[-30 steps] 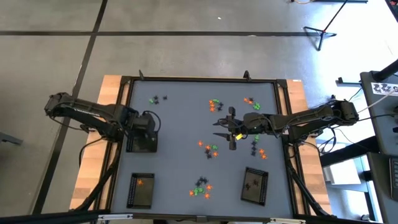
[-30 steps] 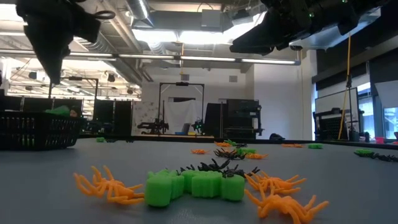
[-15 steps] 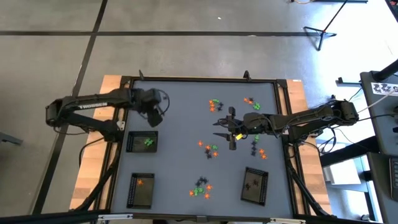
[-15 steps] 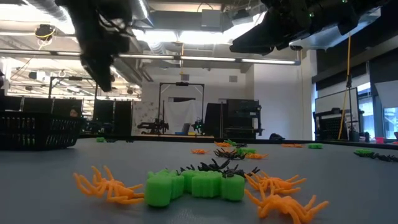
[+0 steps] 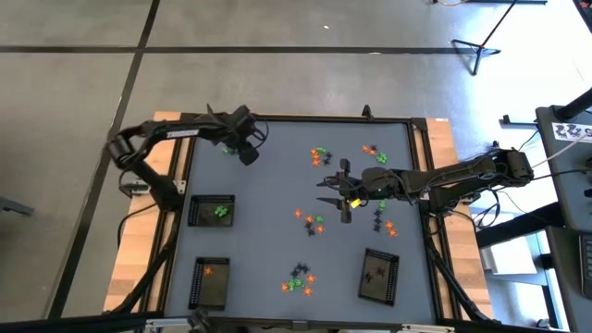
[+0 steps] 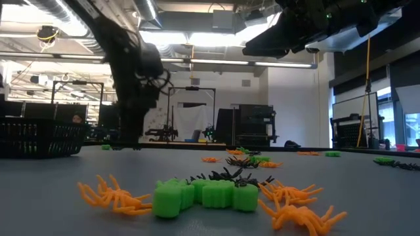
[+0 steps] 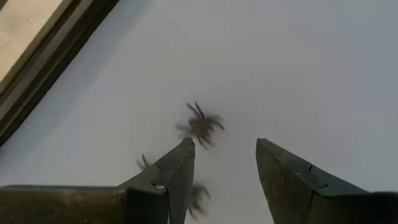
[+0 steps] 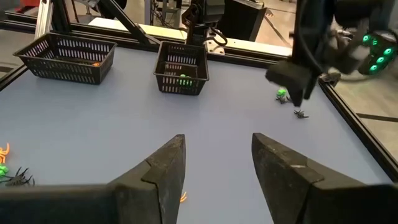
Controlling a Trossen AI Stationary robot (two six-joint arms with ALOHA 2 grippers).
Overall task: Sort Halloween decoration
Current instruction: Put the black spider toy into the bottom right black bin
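The left gripper has been swung from the tray with the green trinket to the far left corner, jaws open and empty over a black spider; a drop-off is judged finished and another pick begun. The right gripper is held open mid-table, unmoved, amid scattered Halloween decoration

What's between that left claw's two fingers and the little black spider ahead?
Nothing: in the left wrist view, only bare table separates the open left gripper from the black spider.
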